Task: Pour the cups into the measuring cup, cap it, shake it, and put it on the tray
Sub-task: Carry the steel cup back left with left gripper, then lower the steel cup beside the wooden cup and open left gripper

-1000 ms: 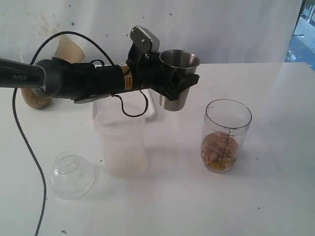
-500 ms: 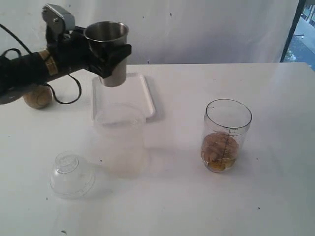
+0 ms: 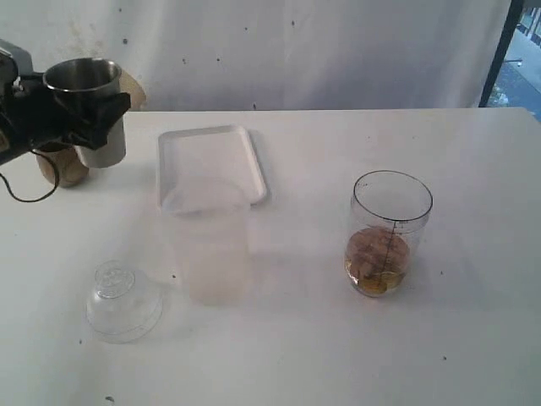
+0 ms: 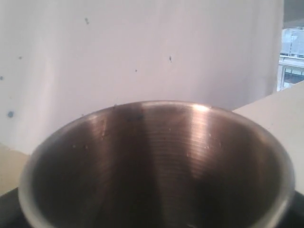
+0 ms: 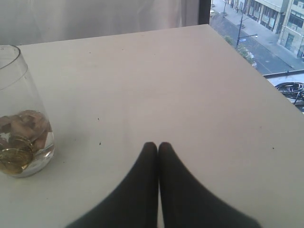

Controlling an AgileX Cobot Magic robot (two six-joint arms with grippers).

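Steel tumbler (image 4: 152,161) shows its inside in left wrist and exterior views.

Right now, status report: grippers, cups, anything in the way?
Left gripper shut on steel tumbler, upright. Right gripper shut, empty. Measuring cup uncapped, partly filled. Frosted tumbler between them.

The left claw (image 3: 91,112) is matte black, with blocky, angular fingers (image 3: 108,105) — just behind it, on the dark wrist, sits a pale grey housing (image 3: 12,56) with rounded corners. A thin black cable (image 3: 34,200) droops from that arm in a loose loop. The right claw (image 5: 158,147) shows two smooth black fingers (image 5: 142,190), broad at the base and narrowing to blunt, rounded tips, their surface dull rather than glossy.
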